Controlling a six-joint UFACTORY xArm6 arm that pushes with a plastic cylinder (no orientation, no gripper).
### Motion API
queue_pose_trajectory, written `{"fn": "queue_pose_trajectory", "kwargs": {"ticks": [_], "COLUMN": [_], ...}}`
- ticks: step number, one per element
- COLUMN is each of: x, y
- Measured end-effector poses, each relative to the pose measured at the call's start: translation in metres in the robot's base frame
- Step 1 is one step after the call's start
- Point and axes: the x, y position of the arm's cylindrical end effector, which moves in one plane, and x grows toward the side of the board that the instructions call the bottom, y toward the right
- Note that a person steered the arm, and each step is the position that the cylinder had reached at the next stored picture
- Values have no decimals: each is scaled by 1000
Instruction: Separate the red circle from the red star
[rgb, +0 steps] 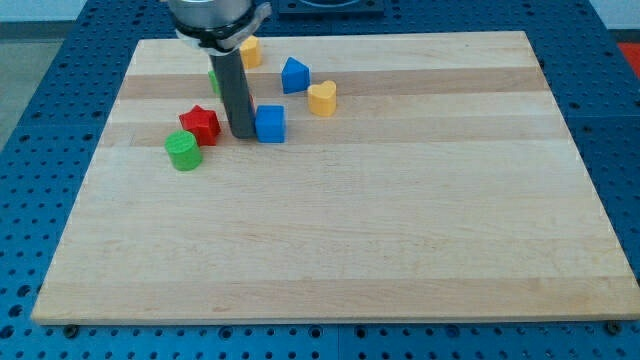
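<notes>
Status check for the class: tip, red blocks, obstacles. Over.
My tip down between red star and blue cube. Red circle barely visible. Green cylinder beside the star.

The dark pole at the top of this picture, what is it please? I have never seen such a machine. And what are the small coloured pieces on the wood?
The pole is the end of a robot arm. It has no hand and holds nothing: it only pushes things with its lower end, my tip, which slides along the wooden board.

There is one camera, looking down at the board from its near edge.

The pieces are small blocks, all near the view's top left. My tip stands between the red star on its left and the blue cube on its right, close to both. A green cylinder lies below the star. Further up are a blue block, a yellow heart and a yellow block. A green block shows partly behind the pole. I see only a sliver of the red circle; the pole hides the rest.
</notes>
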Motion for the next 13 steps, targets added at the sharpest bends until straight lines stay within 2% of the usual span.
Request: {"fn": "queue_pose_trajectory", "kwargs": {"ticks": [3,4,5,6,7,9,11,13], "x": [-15,-43,-70,-57,-35,-53,-31,43], "y": [35,25,-10,-46,-46,-42,-30,-22]}}
